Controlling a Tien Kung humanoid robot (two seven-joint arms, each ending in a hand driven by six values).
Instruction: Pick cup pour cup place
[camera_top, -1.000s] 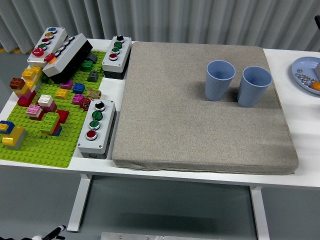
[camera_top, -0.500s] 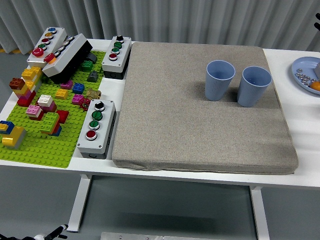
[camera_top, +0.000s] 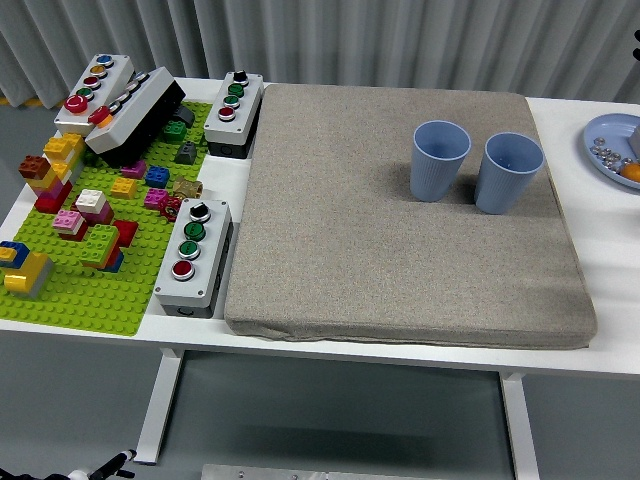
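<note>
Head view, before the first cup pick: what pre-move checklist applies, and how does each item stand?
1. Both cups upright: ok; the left cup and right cup stand open side up.
2. Cups on the grey mat: ok.
3. Gap between the cups: ok, apart, not touching.
4. Cup contents: cannot tell.
5. Space around the cups: ok; the blue plate sits off to the right.
6. Either robot hand in place: not ok, neither is near the cups.

Almost nothing differs from the earlier pictures. The only shifts are in the dark part at the top right edge and at about 7 o'clock, below the desk (camera_top: 600, 270): the small white-tipped part (camera_top: 117, 459) at the bottom edge sits very slightly further right than a second ago.
</note>
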